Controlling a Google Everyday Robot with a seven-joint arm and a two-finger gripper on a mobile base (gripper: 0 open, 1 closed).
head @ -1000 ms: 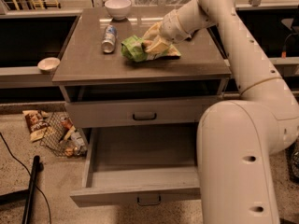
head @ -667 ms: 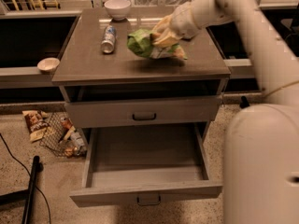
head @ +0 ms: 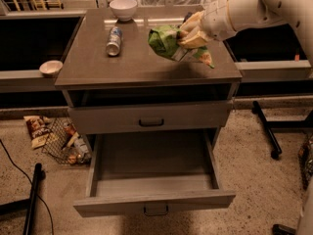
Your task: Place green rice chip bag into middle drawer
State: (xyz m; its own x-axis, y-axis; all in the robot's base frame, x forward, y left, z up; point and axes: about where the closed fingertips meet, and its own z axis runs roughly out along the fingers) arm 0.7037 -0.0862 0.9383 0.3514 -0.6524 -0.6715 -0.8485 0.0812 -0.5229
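Gripper (head: pixel 189 35) hovering over right side of counter (head: pixel 98 65) — fingers clamping green rice chip bag (head: pixel 164 41), holding it above surface. Middle drawer (head: pixel 152 201) standing pulled out below, nearer.

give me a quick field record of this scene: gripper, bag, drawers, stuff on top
gripper: gripper above the right side of the cabinet top, shut on the bag
bag: green rice chip bag, held clear of the top
target: middle drawer, pulled open, nothing visible inside
above it: upper drawer, closed
also on top: can on its side; white bowl
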